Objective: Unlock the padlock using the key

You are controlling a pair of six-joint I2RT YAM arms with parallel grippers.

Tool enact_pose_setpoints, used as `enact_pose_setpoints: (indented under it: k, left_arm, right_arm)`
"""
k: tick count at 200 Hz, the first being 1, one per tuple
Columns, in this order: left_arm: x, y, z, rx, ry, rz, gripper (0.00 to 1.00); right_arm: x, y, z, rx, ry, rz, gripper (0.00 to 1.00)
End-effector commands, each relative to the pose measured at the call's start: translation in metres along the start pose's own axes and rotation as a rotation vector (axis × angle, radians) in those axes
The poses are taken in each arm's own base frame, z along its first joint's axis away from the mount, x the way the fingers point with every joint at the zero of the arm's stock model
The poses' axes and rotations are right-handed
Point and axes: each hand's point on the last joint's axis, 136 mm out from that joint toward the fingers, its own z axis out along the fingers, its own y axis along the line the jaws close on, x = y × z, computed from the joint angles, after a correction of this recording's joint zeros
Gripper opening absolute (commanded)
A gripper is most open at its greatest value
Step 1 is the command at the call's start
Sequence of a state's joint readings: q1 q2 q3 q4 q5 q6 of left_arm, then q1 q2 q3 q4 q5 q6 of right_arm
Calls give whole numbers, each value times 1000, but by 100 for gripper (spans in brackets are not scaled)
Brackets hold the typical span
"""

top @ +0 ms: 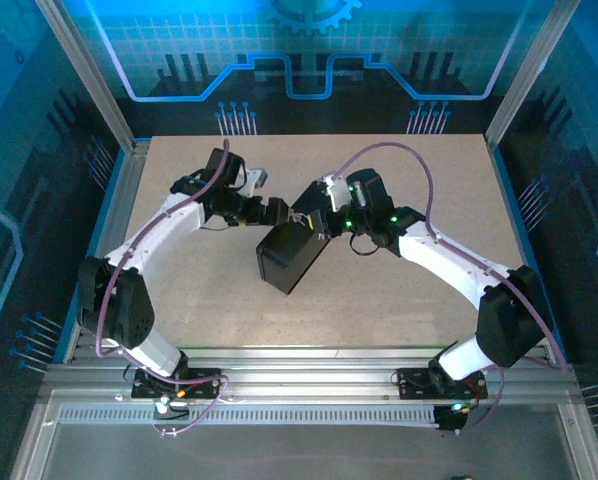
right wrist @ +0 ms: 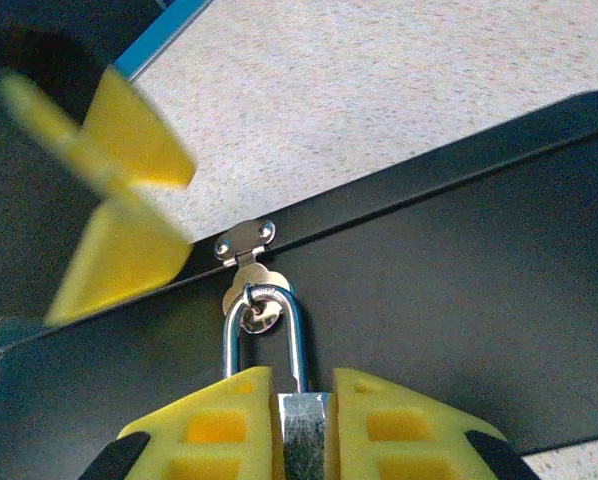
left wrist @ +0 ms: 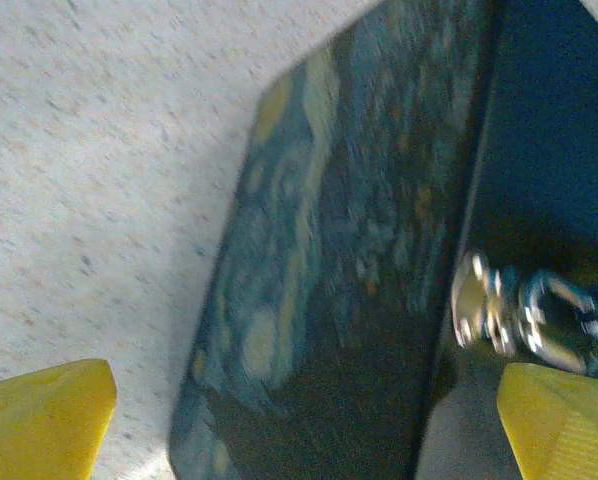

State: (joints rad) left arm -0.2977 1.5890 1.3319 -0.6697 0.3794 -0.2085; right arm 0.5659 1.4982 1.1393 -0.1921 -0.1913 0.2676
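Note:
My right gripper point(right wrist: 306, 445) is shut on the silvery padlock point(right wrist: 306, 420), squeezing its body between the yellow pads. The shackle runs through the small metal hasp point(right wrist: 247, 243) on the side of the dark box point(right wrist: 459, 320). From above, both grippers meet over the box, the right gripper point(top: 316, 222) on its right and the left gripper point(top: 275, 212) on its left. My left gripper point(left wrist: 299, 430) is open, straddling the box's swirly blue-and-yellow lid point(left wrist: 349, 250). The padlock's shackle point(left wrist: 557, 312) shows beyond the lid's edge. The key is out of view.
The box is held tilted over the speckled tabletop point(top: 399, 290), between the two arms. Blurred yellow fingers point(right wrist: 129, 255) of the left gripper hang close above the hasp. Metal frame rails point(top: 119, 220) border the table on both sides.

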Motion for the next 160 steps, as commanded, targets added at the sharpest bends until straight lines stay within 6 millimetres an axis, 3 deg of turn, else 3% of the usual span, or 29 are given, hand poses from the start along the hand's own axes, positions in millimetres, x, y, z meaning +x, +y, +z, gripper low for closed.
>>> enact_pose_setpoints:
  k: [1,46,89,160]
  left_arm:
    - [8,-38,-10,155,7,24,99]
    - [27,-84,-6,341,86,86,99]
    - [38,-112,1,475,137,96,99]
    - [32,-100,6,432,110,88,99]
  right_arm:
    - [-23,-15,-11,105,-64,111,0]
    - [-32,-19,-14,218,-107,235,0]
    - [-29,-26,-9,269,-117,381,0]
    - [-29,-38,5,272,-197,572,0]
